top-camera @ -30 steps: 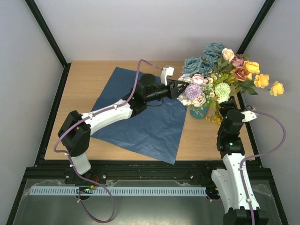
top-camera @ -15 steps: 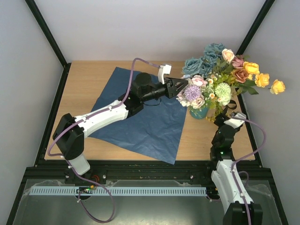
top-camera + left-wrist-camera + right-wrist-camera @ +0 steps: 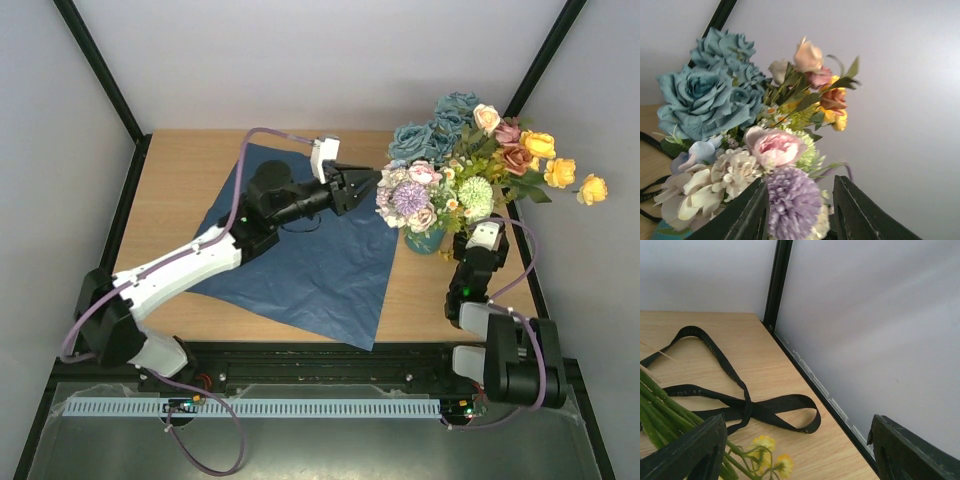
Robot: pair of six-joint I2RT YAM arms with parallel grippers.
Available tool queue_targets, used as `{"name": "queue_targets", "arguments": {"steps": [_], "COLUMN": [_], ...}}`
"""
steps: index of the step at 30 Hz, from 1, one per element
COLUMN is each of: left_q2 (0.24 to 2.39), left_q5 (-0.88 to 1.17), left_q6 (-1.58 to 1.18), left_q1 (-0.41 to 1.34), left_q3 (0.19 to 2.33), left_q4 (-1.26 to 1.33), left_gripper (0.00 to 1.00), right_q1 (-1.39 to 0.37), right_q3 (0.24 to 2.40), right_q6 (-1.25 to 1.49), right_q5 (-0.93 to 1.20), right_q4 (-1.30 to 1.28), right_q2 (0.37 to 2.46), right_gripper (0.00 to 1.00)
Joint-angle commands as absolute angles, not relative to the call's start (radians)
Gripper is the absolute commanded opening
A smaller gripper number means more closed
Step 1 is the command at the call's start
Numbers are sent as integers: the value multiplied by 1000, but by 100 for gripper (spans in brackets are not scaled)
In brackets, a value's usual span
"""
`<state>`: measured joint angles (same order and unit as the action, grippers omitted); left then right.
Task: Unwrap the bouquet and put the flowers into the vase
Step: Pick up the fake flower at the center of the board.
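Note:
The bouquet stands unwrapped: its flowers (image 3: 470,150), blue, pink, rust, yellow, white and pale green, sit upright in the teal vase (image 3: 425,241) at the table's right. The blue paper (image 3: 310,250) lies spread flat mid-table. My left gripper (image 3: 368,182) hovers over the paper's right part, pointing at the blooms from the left, just short of them. In the left wrist view it (image 3: 799,187) is open, with a purple bloom (image 3: 792,202) showing between the fingertips. My right gripper (image 3: 797,427) stands open and holds nothing, low beside the green stems (image 3: 660,405).
The black ribbon (image 3: 740,400) lies loose on the wood to the right of the vase, near the black frame rail (image 3: 805,365) and the grey wall. The right arm (image 3: 470,285) is folded near the table's front right. Yellow blooms (image 3: 575,180) overhang the right edge.
My left gripper has drawn back to the left from the blooms and its jaws have spread a little. The right arm has folded and lowered its gripper, still beside the vase.

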<state>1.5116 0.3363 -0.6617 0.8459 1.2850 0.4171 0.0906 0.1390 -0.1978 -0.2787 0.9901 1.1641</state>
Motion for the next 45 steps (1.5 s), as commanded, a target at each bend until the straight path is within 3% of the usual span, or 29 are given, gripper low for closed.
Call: {"name": "queue_targets", "arguments": {"steps": [1, 9, 12, 15, 18, 26, 27, 30, 32, 37, 45], "left_q2": [1404, 1282, 1266, 1251, 1224, 1120, 1115, 1101, 1083, 1011, 997], "left_q5": [293, 261, 263, 250, 233, 172, 184, 219, 219, 169, 209], "left_q6": [-611, -609, -600, -583, -567, -541, -546, -535, -500, -440, -455], "left_q1": [841, 841, 842, 841, 841, 840, 842, 841, 841, 841, 842], "left_q3": [1226, 1100, 1091, 1073, 1042, 918, 900, 860, 838, 772, 724], "left_q4": [409, 455, 445, 431, 425, 418, 419, 352, 303, 282, 306], "left_gripper": [37, 40, 40, 40, 40, 46, 47, 51, 52, 53, 54], "right_q1": [108, 109, 109, 109, 110, 142, 149, 155, 156, 156, 156], "right_q3": [191, 186, 169, 161, 161, 157, 158, 182, 191, 183, 169], "right_q6": [-298, -347, -338, -340, -350, -389, -407, -470, -508, -535, -657], "right_q5": [-191, -169, -163, -142, -140, -75, -34, 70, 105, 130, 140], "right_q4": [1170, 1165, 1174, 1168, 1167, 1141, 1130, 1070, 1042, 1049, 904], "right_q2": [1267, 1280, 1282, 1280, 1294, 1303, 1294, 1271, 1279, 1351, 1281], "right_gripper": [76, 55, 36, 11, 1, 2, 11, 49, 61, 62, 61]}}
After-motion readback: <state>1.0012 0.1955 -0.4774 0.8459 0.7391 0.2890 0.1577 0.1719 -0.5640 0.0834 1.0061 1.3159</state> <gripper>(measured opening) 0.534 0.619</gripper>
